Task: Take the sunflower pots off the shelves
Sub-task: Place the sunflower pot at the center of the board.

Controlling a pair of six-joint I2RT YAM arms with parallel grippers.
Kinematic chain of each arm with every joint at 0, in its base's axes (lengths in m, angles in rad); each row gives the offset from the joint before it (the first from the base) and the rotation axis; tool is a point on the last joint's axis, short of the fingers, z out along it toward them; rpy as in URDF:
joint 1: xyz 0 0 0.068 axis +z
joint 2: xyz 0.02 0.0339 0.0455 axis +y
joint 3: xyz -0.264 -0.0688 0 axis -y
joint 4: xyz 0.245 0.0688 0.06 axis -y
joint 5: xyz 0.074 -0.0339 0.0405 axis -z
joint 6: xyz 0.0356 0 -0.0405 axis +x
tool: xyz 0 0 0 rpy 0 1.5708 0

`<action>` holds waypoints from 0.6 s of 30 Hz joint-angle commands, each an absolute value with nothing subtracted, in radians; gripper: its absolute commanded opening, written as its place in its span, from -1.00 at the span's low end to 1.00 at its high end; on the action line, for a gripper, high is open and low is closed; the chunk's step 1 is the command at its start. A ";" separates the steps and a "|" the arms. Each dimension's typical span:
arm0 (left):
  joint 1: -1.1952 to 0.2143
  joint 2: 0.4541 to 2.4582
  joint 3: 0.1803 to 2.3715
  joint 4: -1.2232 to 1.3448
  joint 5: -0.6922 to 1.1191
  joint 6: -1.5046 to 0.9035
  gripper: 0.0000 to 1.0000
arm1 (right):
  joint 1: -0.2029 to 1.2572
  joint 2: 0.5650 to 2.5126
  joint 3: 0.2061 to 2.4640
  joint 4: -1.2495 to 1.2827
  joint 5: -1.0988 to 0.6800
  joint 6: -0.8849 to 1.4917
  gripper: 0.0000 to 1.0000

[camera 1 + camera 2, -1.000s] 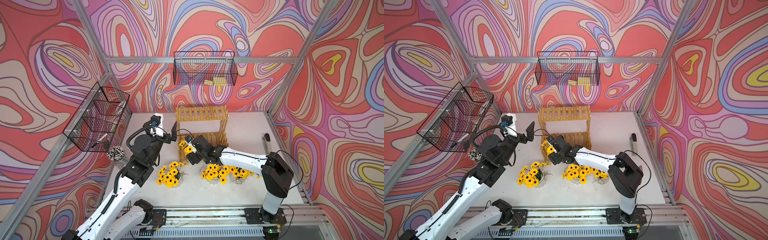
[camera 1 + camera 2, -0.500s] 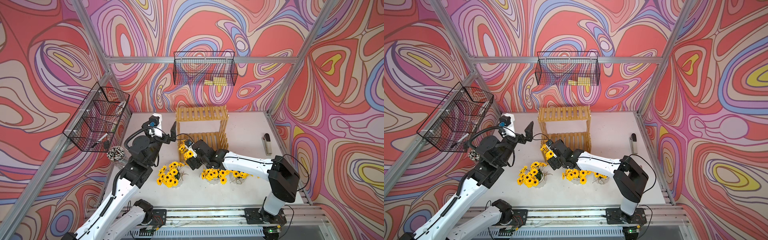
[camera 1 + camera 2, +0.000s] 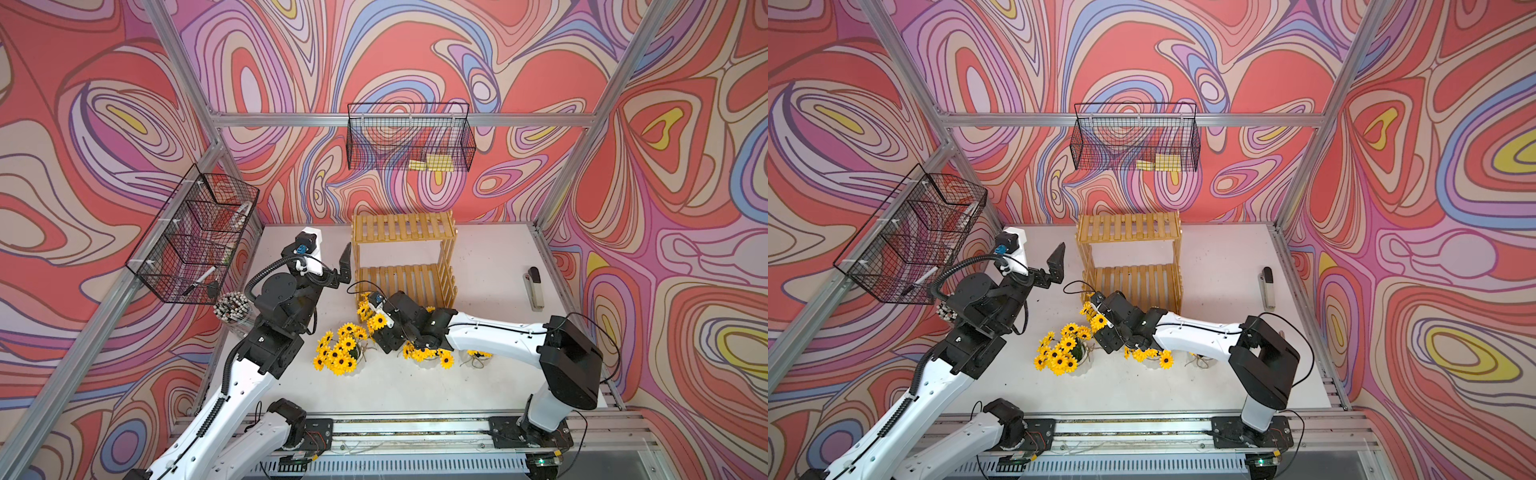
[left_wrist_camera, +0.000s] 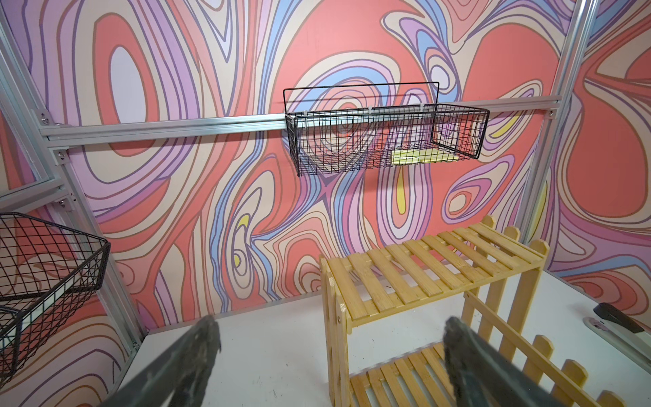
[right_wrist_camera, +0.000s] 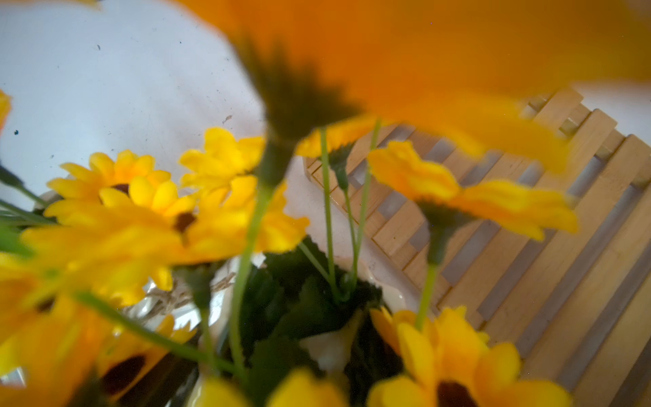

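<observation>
The wooden shelves (image 3: 401, 226) (image 3: 1127, 226) (image 4: 422, 271) stand at the back, both tiers bare. My right gripper (image 3: 380, 332) (image 3: 1106, 336) hovers just in front of the lower tier, shut on a sunflower pot (image 3: 370, 311) (image 3: 1096, 319). In the right wrist view that pot's flowers (image 5: 141, 197) fill the picture and hide the jaws. A second sunflower pot (image 3: 338, 353) (image 3: 1061, 353) stands on the table. A third (image 3: 428, 355) sits partly under the right forearm, and twine of another (image 3: 478, 357) shows behind it. My left gripper (image 3: 345, 266) (image 4: 331, 327) is open beside the shelves' left side, holding nothing.
Black wire baskets hang on the back wall (image 3: 409, 141) and the left wall (image 3: 195, 241). A cup of pens (image 3: 232, 305) stands by the left arm. A stapler (image 3: 534, 289) (image 4: 616, 320) lies at the right of the white table (image 3: 490, 257).
My right gripper has drawn back from the lower shelf toward the table's front, and the sunflower pot has come with it. The left arm has barely moved.
</observation>
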State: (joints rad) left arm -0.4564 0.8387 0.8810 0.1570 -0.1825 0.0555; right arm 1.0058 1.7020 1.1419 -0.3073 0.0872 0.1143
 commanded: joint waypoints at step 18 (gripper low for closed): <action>-0.448 0.818 0.883 0.153 -0.175 0.058 0.99 | 1.066 1.646 1.053 -0.203 0.101 0.158 0.02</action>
